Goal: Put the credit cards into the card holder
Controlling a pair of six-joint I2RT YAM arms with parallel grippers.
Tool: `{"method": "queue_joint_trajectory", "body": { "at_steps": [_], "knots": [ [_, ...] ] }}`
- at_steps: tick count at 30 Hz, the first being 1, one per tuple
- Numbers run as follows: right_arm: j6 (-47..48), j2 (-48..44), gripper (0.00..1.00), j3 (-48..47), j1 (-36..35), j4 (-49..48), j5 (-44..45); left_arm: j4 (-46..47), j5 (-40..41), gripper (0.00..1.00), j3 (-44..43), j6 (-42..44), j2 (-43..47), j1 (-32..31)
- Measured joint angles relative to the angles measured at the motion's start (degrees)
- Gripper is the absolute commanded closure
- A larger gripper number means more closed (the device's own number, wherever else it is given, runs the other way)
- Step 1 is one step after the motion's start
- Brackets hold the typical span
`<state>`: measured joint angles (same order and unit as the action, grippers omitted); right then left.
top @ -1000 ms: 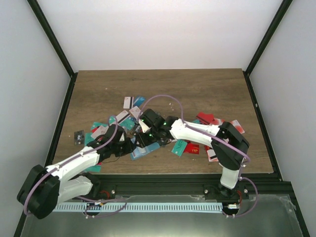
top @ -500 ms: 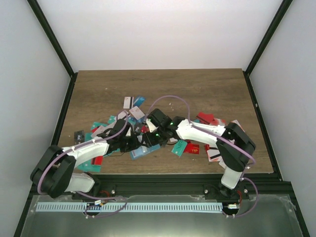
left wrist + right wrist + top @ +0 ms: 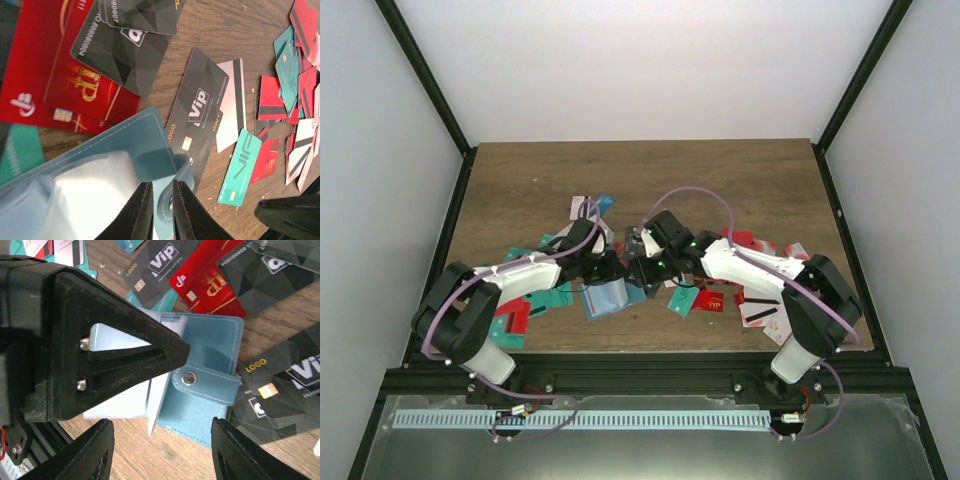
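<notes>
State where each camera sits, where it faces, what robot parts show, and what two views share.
Top external: above and behind the bases, looking down on the table; left arm and right arm show.
Left wrist: on the left arm, facing down; its jaws stand slightly open over the card holder.
Right wrist: on the right arm, facing down; its jaws stand open.
Shared: both wrist views show the card holder.

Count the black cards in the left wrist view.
4. Two flat black plastic cards with a faceted pattern overlap at the top; two black Vip cards lie mid-frame. More may hide in the right-hand pile.
</notes>
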<state>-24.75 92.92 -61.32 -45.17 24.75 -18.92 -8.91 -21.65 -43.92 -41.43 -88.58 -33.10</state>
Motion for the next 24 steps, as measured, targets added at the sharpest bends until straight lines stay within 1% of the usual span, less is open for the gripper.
{"method": "queue_joint_trajectory", "body": {
  "at_steps": [8, 14, 16, 21, 24],
  "knots": [
    [1.8, -3.1, 0.42, 0.9, 1.6, -0.7, -2.2, 0.9, -4.1, 0.86, -5.3, 1.0, -8.9, -0.8],
    [3.0, -3.5, 0.44, 2.6, 3.0, -0.8, -4.2, -0.3, -6.1, 0.83, -9.7, 2.7, -13.6, -1.0],
    [3.2, -3.5, 0.46, 2.7, 2.6, -1.7, -5.6, -0.9, -6.3, 0.81, -11.9, 2.9, -15.1, -1.3],
    [3.5, -4.7, 0.49, 3.1, 2.1, -3.8, -8.8, -3.9, -7.3, 0.75, -17.2, 4.0, -16.1, -1.9],
    [4.0, -6.7, 0.51, 4.2, 2.1, -5.3, -11.1, -7.7, -6.6, 0.73, -19.5, 5.1, -14.5, -1.9]
  ]
}}
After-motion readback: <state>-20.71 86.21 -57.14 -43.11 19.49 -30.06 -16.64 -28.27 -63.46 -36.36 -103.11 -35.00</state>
